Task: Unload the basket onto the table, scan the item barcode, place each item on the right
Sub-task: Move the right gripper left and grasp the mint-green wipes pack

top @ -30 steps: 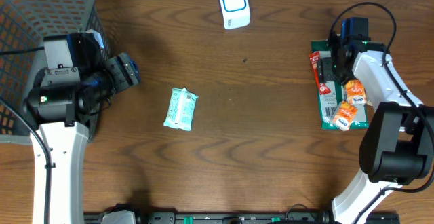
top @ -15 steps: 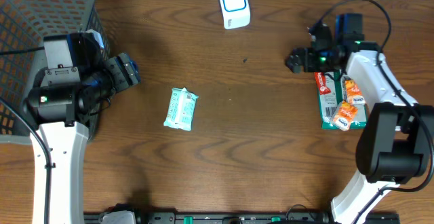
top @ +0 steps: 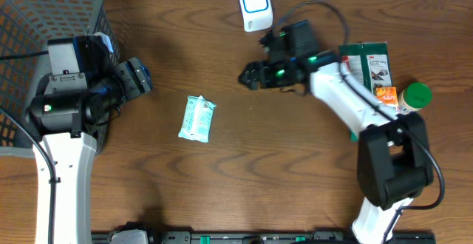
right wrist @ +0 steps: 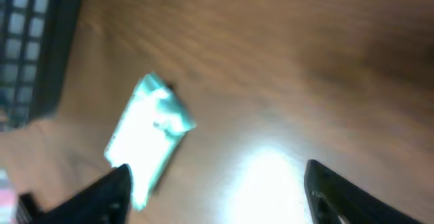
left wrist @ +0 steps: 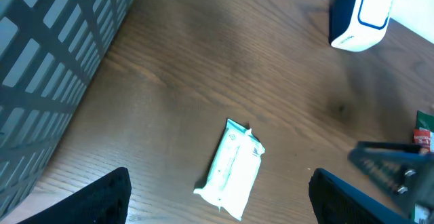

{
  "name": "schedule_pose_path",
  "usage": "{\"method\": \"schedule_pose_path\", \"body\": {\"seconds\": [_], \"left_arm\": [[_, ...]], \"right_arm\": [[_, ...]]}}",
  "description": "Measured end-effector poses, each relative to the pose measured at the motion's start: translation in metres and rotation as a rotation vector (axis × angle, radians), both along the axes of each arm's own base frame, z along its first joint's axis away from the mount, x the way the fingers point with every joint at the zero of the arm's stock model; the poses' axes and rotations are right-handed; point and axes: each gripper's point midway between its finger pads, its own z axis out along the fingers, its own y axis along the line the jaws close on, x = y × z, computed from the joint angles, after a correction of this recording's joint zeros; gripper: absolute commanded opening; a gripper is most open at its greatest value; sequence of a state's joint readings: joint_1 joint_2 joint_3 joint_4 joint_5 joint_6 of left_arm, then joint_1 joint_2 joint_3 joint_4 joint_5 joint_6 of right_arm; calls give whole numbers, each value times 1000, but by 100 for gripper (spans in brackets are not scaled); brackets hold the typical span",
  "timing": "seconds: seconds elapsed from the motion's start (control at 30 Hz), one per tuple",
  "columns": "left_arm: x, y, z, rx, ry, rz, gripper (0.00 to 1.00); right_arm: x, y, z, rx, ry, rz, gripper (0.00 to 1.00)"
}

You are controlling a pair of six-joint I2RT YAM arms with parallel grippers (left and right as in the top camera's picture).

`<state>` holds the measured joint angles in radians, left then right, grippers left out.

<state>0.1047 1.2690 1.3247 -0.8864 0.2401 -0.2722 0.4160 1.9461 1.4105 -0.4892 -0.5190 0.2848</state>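
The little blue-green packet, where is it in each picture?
Overhead: the packet lies left of centre.
Left wrist: the packet sits low in the middle.
Right wrist: the packet is on the left side and blurry.
Shared landmark: the grey basket, to the left of the packet in every view.

The left arm (top: pixel 65 171) and right arm (top: pixel 347 100) have white shells, black joints and small green lights (top: pixel 279 72). A black cable (top: pixel 319 4) loops above the right
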Motion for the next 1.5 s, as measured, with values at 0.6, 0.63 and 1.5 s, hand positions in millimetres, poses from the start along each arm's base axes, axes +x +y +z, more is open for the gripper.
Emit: {"method": "schedule_pose_path", "body": {"seconds": [0.6,0.63,1.5], "left_arm": [[0,0,0,0,0,0,84],[0,0,0,0,0,0,84],[0,1,0,3,0,2,84]], "right_arm": [[-74,133,-13,-120,-168,69,8],[-78,141,-19,-120,-168,68,4],[-108,82,-66,-411,-41,171,4]]}}
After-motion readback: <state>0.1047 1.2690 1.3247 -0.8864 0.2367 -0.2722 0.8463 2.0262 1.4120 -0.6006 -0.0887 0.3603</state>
